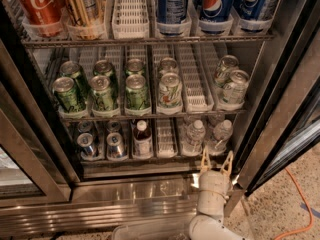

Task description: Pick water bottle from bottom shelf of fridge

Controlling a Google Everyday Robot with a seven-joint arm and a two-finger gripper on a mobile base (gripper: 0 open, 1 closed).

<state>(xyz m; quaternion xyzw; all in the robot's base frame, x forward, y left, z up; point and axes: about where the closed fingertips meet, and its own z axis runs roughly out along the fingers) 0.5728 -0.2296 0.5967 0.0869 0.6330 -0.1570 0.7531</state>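
here the hand [216,160], fingers [204,158] spread, hovers just before the water bottle [220,133]

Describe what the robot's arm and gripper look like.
The gripper, low in front of the fridge just below the bottom shelf, has two slim, pale tan fingers that taper to points. The arm behind it is smooth off-white, built of rounded cylindrical segments. No cables or markings show on it.

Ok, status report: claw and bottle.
Claw open, empty, just outside bottom shelf. Water bottle upright on it, straight ahead of claw. Second clear bottle close beside it.
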